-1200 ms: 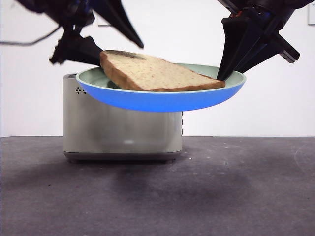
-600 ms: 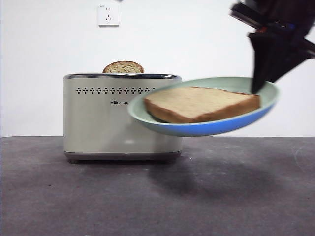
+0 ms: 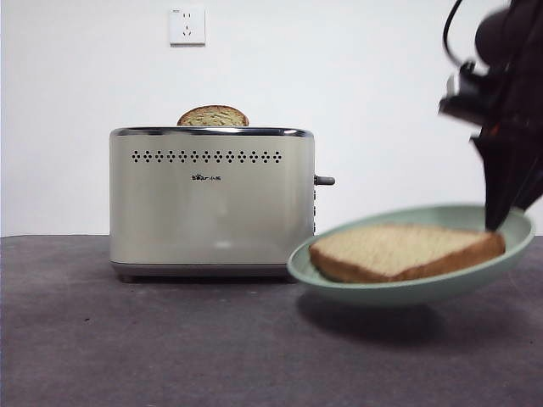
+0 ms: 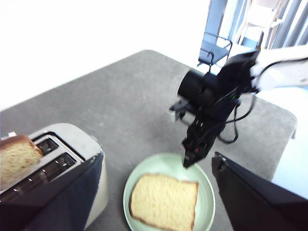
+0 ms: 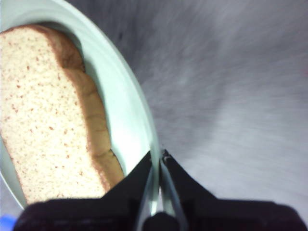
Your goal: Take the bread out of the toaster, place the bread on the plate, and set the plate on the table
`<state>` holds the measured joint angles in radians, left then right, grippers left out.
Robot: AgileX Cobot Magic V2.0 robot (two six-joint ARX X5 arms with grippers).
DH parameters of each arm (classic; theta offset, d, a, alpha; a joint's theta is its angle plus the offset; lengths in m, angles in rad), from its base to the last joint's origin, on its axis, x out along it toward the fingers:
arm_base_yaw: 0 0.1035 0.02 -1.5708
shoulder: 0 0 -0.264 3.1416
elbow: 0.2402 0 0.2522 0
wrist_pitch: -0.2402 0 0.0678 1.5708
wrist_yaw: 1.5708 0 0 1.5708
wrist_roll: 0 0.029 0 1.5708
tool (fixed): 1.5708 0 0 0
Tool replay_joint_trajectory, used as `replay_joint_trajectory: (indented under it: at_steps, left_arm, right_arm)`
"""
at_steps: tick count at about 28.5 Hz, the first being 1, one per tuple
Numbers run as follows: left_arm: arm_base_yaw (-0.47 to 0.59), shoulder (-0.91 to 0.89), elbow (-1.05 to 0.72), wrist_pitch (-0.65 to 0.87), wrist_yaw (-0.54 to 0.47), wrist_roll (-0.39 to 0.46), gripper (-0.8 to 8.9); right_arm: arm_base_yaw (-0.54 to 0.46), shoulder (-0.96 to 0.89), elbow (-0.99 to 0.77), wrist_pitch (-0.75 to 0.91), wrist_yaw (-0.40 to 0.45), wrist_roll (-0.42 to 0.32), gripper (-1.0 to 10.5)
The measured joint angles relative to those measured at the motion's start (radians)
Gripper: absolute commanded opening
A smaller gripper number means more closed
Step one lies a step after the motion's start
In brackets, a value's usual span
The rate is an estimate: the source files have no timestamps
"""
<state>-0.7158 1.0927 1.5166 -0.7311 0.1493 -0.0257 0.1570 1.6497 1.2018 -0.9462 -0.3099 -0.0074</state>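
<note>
The pale green plate (image 3: 399,294) hangs tilted just above the table (image 3: 170,339), to the right of the cream toaster (image 3: 212,199). The bread (image 3: 407,252) lies flat on it. My right gripper (image 3: 496,222) is shut on the plate's right rim; its wrist view shows the jaws (image 5: 158,156) pinching the rim (image 5: 130,91) beside the bread (image 5: 43,110). My left gripper (image 4: 158,163) is open and empty, high above the toaster (image 4: 72,144) and plate (image 4: 207,192), out of the front view. From there the bread (image 4: 164,201) and the right gripper (image 4: 188,161) are in sight.
A second, rounder slice (image 3: 212,116) stands in the toaster's slot, also in the left wrist view (image 4: 17,156). The toaster's lever (image 3: 324,180) sticks out toward the plate. A wall socket (image 3: 187,25) is behind. A chair (image 4: 214,45) stands past the table's far corner.
The plate with the bread has come down and to the right, from in front of the toaster to just over the table. The left arm has left the front view.
</note>
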Motion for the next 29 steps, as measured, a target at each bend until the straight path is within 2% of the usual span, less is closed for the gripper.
replay_joint_trajectory:
  at_steps: [3, 13, 14, 18, 20, 29]
  left_arm:
    - [0.0, -0.011, 0.0, 0.0, -0.016, 0.001, 3.82]
    - [0.0, -0.012, 0.0, 0.0, -0.016, 0.018, 3.82]
    - [0.0, -0.012, 0.0, 0.0, -0.016, 0.018, 3.82]
    - [-0.001, -0.012, 0.0, 0.0, -0.016, 0.018, 3.82]
    - [-0.001, -0.012, 0.0, 0.0, -0.016, 0.018, 3.82]
    - [0.0, -0.012, 0.0, 0.0, -0.016, 0.038, 3.82]
  right_arm:
    - [0.008, 0.063, 0.0, 0.036, -0.079, -0.014, -0.2]
    - [0.031, 0.217, 0.0, 0.079, -0.119, -0.027, -0.1]
    - [0.03, 0.222, 0.0, 0.078, -0.121, -0.029, 0.2]
    - [0.032, 0.222, 0.0, 0.084, -0.108, -0.029, 2.7]
    - [0.032, 0.222, 0.0, 0.086, -0.106, -0.026, 3.4]
    - [0.013, 0.127, 0.0, 0.087, -0.105, -0.007, 3.5]
